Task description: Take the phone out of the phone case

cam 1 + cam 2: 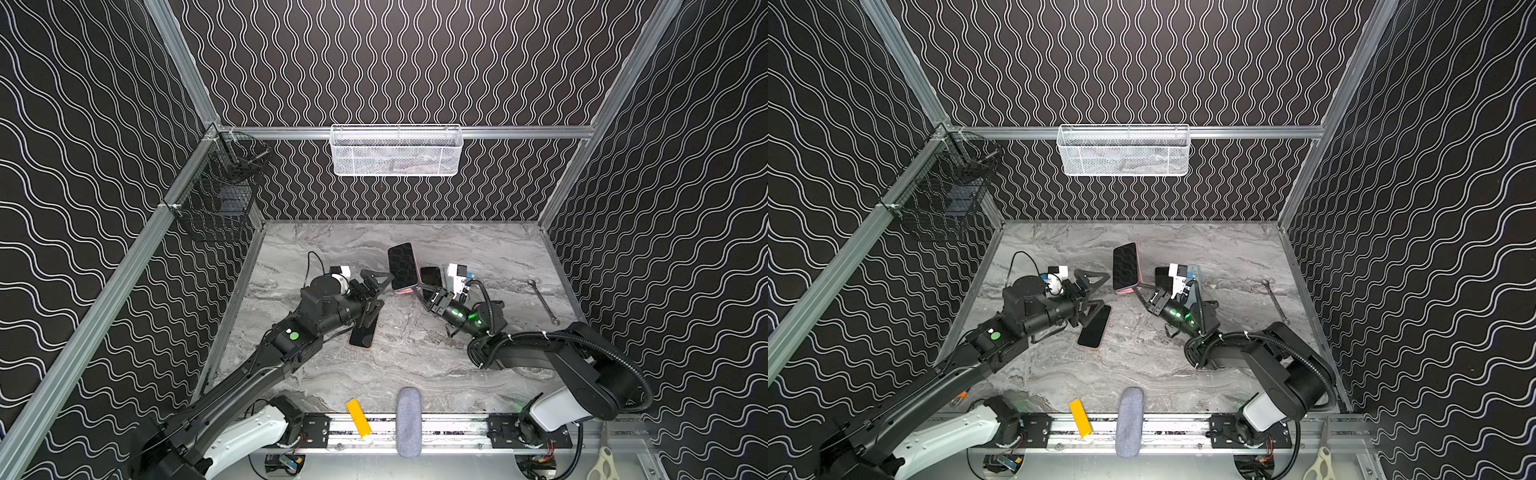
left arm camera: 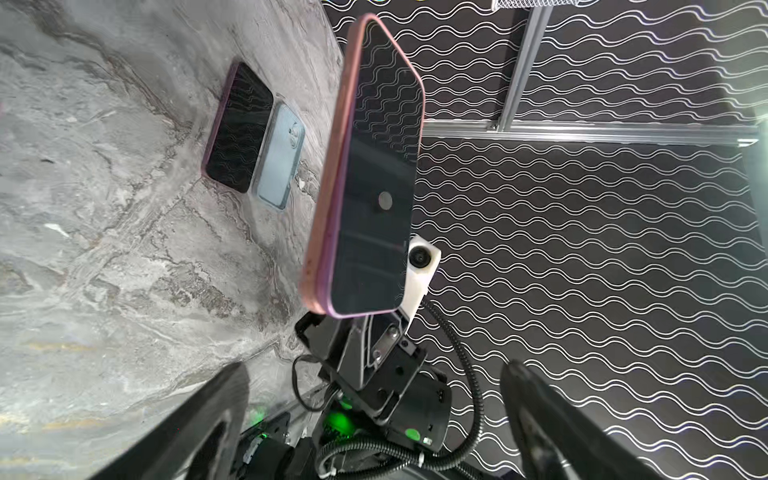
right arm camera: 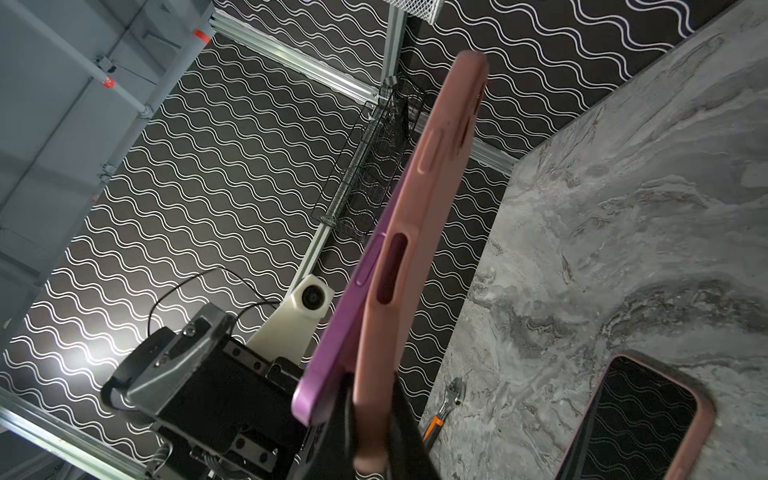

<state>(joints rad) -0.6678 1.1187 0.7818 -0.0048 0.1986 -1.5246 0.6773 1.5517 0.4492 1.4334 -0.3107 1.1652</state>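
Well in front of the pink phone case (image 3: 419, 232), nearest the camera, a yellow block (image 1: 358, 417) and a grey padded roll (image 1: 409, 422) lie across the front rail. Closer to the case, on its front-left in both top views, a second phone (image 1: 362, 334) lies flat and screen up on the marble tabletop (image 1: 415, 365). It is partly overlapped by the left gripper (image 1: 385, 289), whose jaws are spread wide and empty just beside the case.

The right gripper (image 1: 415, 287) is clenched on the case's lower end and holds it off the tabletop, standing on end with a tilt. The purple phone (image 3: 332, 353) is in the case, its dark screen facing the left gripper. In the right wrist view its lower corner stands clear of the case wall while its upper part sits inside.

Just right of the case, a dark-screened phone (image 1: 431, 276) and a blue phone (image 2: 279, 158) lie side by side. Farther right lies a spanner (image 1: 543, 302). Beyond the case, a white mesh basket (image 1: 397, 149) hangs on the back rail and a black wire basket (image 1: 220, 199) on the left rail.
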